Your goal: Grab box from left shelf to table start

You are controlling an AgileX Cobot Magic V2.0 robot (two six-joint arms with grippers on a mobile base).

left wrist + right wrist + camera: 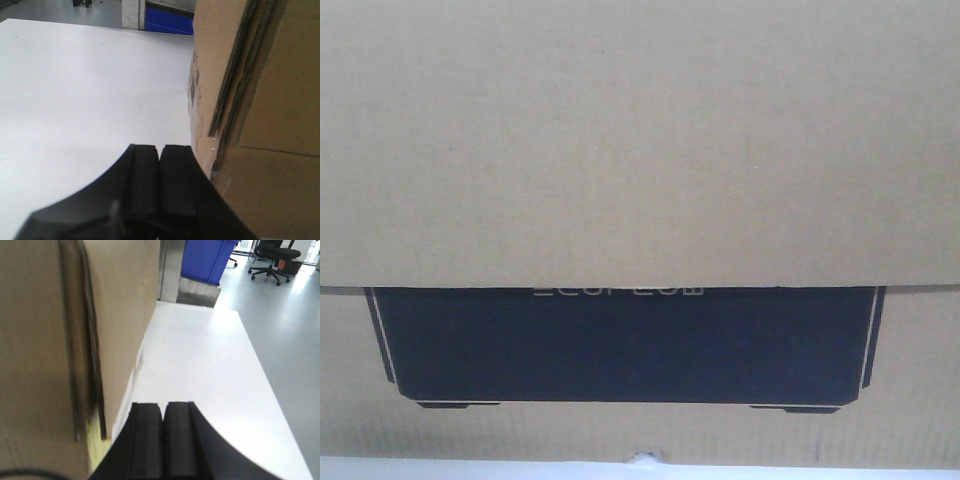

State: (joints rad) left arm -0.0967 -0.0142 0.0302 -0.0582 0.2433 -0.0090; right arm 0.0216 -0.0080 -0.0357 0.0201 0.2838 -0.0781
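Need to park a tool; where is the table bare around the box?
Bare white table runs from the box wall out past the left gripper. More bare surface lies beyond the right gripper, out to the floor-side edge. The box fills the middle.

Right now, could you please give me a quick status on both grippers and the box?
Left gripper shut, empty, beside the ECOFLOW cardboard box. Right gripper shut, empty, at its other side. Box above white table; contact unclear.
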